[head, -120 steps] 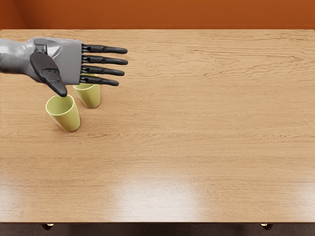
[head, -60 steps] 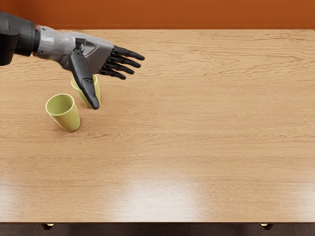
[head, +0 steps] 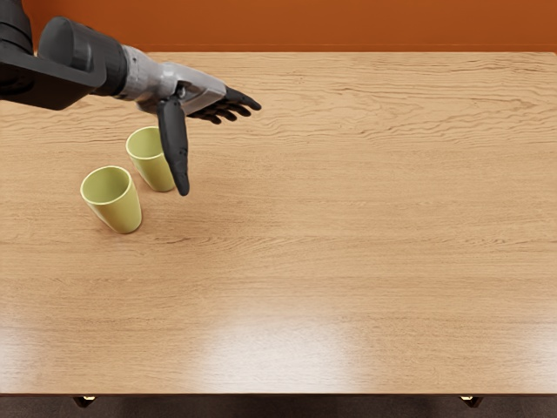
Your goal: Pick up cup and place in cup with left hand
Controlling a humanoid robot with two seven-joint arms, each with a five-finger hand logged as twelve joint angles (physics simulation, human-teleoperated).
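Note:
My left hand (head: 218,144) is over the back left of the table, its fingers spread and stretched to the right, the thumb pointing toward the table's front edge. It holds nothing. A yellow-green cup (head: 148,159) stands upright just below the palm in the picture, its right side partly covered by the thumb. Another cup (head: 122,207) of the same colour stands upright nearer the front and a little to the left, fully visible. The two cups are separate, and neither is inside the other.
The wooden table (head: 348,226) spans the picture, with an orange surface (head: 348,26) behind its far edge. The dark left forearm (head: 78,57) reaches in over the back left corner.
My left hand has moved to the right and turned, so the palm now shows edge-on and more of the forearm is in view. The rear cup is less covered. Both cups stayed put.

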